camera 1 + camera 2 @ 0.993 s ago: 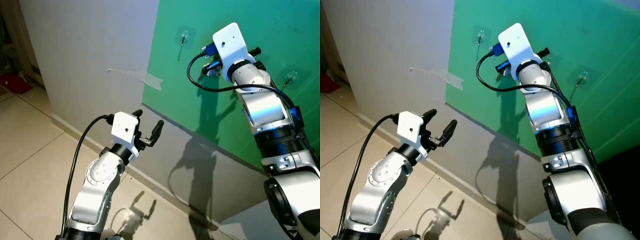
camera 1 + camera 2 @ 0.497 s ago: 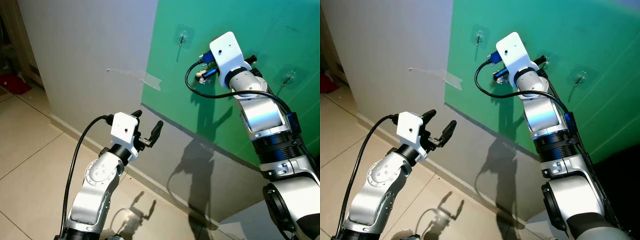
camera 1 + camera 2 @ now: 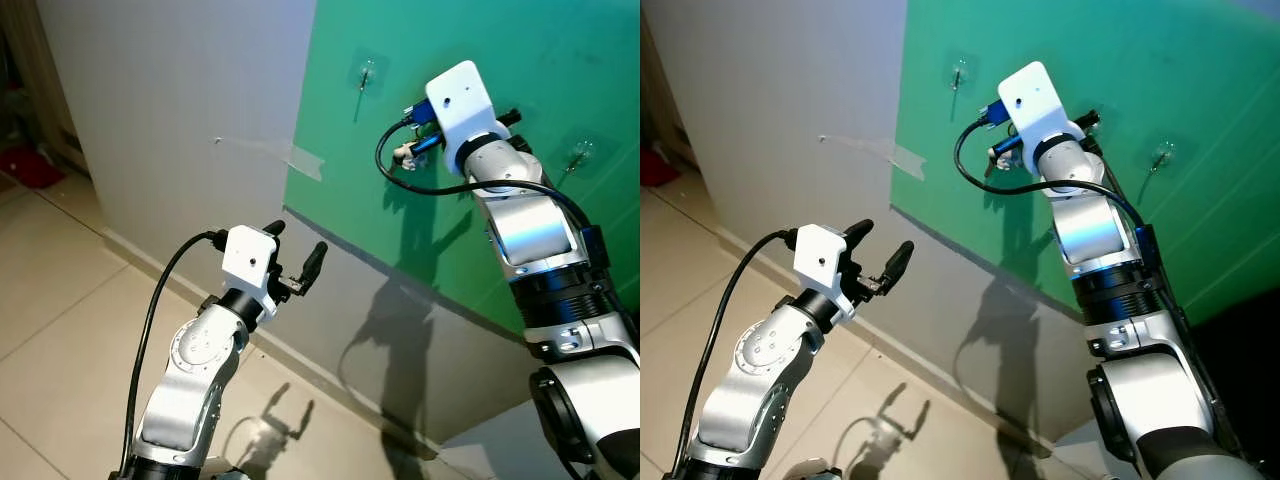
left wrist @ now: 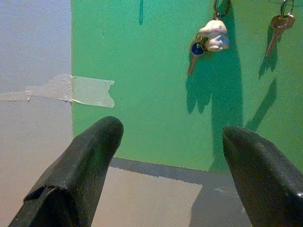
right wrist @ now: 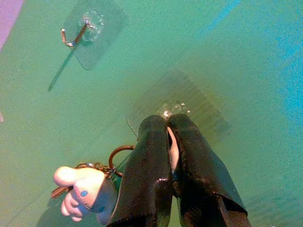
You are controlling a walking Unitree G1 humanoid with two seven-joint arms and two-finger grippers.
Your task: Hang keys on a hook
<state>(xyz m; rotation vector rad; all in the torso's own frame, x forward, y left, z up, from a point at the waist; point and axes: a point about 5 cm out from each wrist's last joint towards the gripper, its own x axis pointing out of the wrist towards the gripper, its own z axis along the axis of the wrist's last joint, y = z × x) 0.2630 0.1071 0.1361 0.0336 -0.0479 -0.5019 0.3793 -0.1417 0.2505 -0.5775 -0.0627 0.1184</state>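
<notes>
Right claw [image 5: 168, 142], pinched on the keys [image 5: 87, 187], is near the middle hook [image 5: 173, 109]; hanging remains unfinished.

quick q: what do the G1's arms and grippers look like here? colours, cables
Both arms silver with black joint bands. Left gripper has two long black fingers, a white square wrist housing and a black cable. Right gripper matches, with blue fittings by its white housing and a looping black cable.

Two black fingers [image 4: 80, 170] of the left gripper [image 4: 168, 175] are seen wide apart before a green wall [image 4: 151, 85]. A keyring with a white figure [image 4: 215, 35] and a blue-headed key [image 4: 195, 54] is held there, a single key [image 4: 277, 28] beside it. Tape [image 4: 71, 90] is stuck across the grey wall's [image 4: 33, 42] edge.
</notes>
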